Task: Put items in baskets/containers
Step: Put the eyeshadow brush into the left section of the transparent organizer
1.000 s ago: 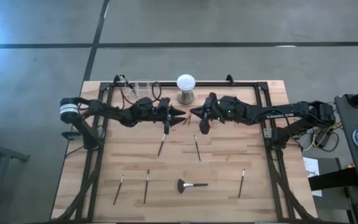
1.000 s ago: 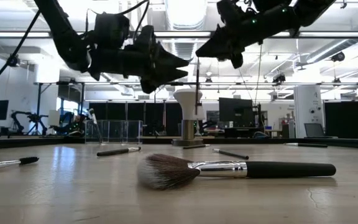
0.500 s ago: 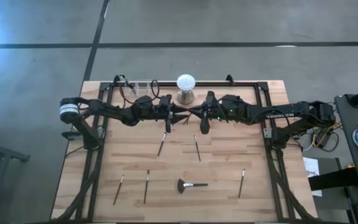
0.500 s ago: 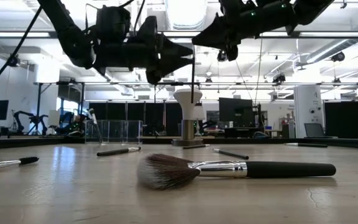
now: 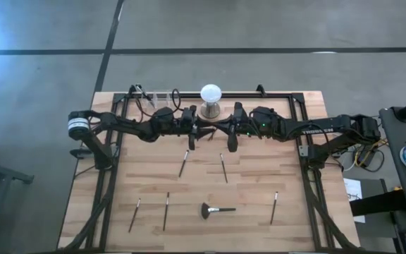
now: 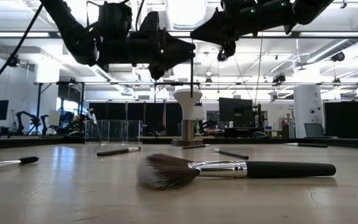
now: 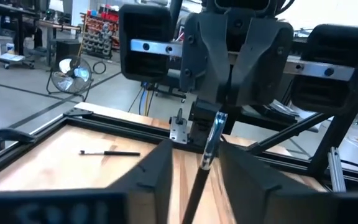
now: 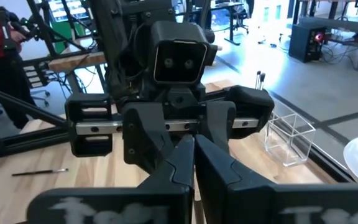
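Change over the last sec: the two hands were apart w/ a clear gap between their tips. Now the left hand [image 5: 204, 129] and right hand [image 5: 222, 130] have closed in and meet tip to tip in the air, over the middle of the worktop's [image 5: 259, 219] far edge, just in front of the white globe [image 5: 211, 94].

Right hand is pinching a slim brush [image 6: 191, 71] near its silvery ferrule. The brush hangs upright, handle down, well clear of the worktop. Left wrist view shows the left hand's fingers [image 7: 160, 177] spread, w/ the handle between them and not yet gripped.

Judgement: this looks like a handover, right to left. That fits, since the clear cups [image 5: 162, 95] sit at the far edge toward the far-left corner, on the left arm's side. Next the left hand would need to press shut on the handle before the right lets go; a slip would drop the brush.

Rest of the job is mostly undone. Approx five slim brushes lie flat across the middle and near part of the worktop, e.g. one [image 5: 184, 164] left of centre. The fan brush [image 5: 217, 209] lies near the near edge.

Writing: white lettering on the right forearm [image 5: 316, 130], too small to read for sure. No other legible labels.
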### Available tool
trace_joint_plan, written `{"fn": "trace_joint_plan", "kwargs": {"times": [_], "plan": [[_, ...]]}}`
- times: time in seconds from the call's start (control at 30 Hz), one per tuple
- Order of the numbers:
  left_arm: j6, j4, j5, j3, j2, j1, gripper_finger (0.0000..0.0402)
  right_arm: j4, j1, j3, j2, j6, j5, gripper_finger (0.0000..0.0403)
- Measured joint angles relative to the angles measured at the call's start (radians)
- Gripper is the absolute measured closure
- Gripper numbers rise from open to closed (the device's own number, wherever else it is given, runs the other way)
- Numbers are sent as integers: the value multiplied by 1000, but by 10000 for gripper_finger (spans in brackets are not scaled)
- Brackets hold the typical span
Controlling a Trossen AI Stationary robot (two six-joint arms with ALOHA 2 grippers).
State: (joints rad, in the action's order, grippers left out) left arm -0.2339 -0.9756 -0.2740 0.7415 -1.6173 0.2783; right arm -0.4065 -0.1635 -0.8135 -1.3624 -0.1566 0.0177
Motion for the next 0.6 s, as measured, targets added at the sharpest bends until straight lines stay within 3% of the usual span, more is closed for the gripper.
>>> {"fn": "trace_joint_plan", "kwargs": {"times": [0.17,0.43,0.6], "plan": [[5,2,-17,9,0,-1,386,-5,0,0,0,12,0,394],[11,13,4,8,7,14,396,-4,0,0,0,13,8,390],[24,84,57,6,47,47,397,10,0,0,4,13,9,359]]}}
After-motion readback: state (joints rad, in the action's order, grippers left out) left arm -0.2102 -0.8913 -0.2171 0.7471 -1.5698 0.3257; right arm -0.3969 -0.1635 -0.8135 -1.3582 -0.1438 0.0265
